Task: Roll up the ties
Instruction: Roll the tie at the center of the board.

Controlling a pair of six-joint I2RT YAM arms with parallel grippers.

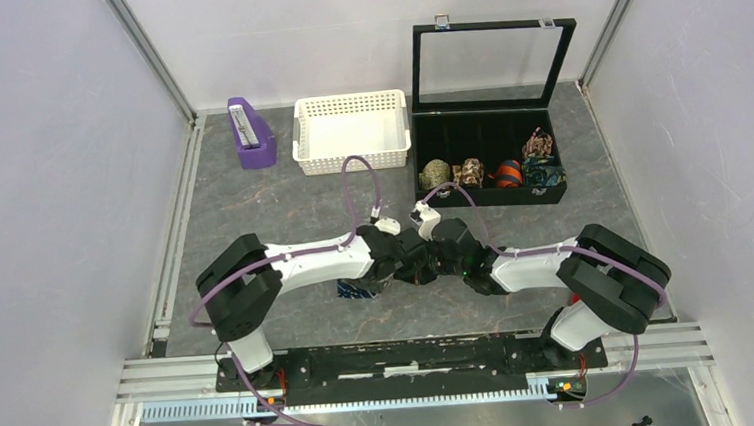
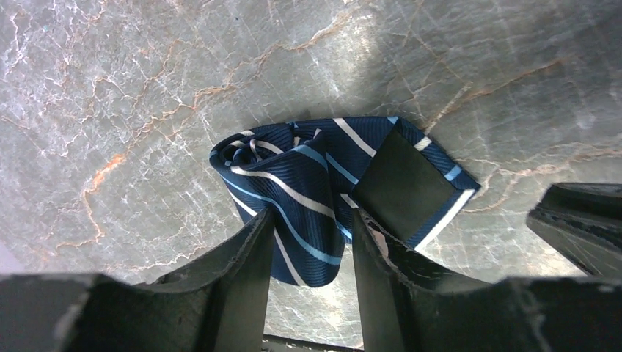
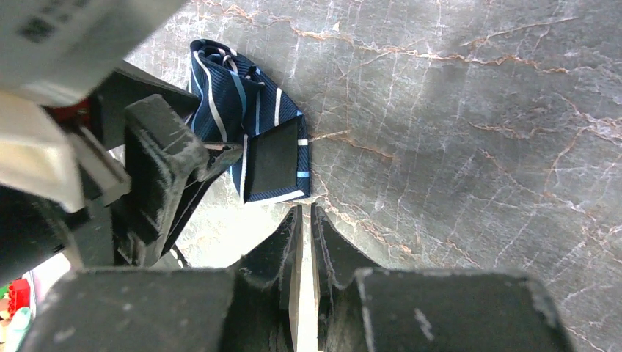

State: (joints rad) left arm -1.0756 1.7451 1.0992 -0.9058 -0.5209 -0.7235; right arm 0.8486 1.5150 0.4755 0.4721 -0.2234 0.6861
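The navy tie (image 2: 293, 183) with thin light-blue and white stripes is a loose coil on the grey marble table, its wide end folded out to the right with the dark lining showing. It also shows in the right wrist view (image 3: 249, 125) and partly under the left arm in the top view (image 1: 356, 291). My left gripper (image 2: 312, 220) points down over it, its fingers open around a fold of the coil. My right gripper (image 3: 304, 209) is shut and empty, its tips just off the tie's wide end. Both grippers meet mid-table in the top view, the left (image 1: 397, 270) beside the right (image 1: 434, 259).
A black display case (image 1: 492, 197) with its lid open stands at the back right and holds olive (image 1: 436, 175), brown (image 1: 468, 172), orange (image 1: 507, 174) and other patterned rolls. A white basket (image 1: 353, 155) and a purple holder (image 1: 250, 134) stand at the back.
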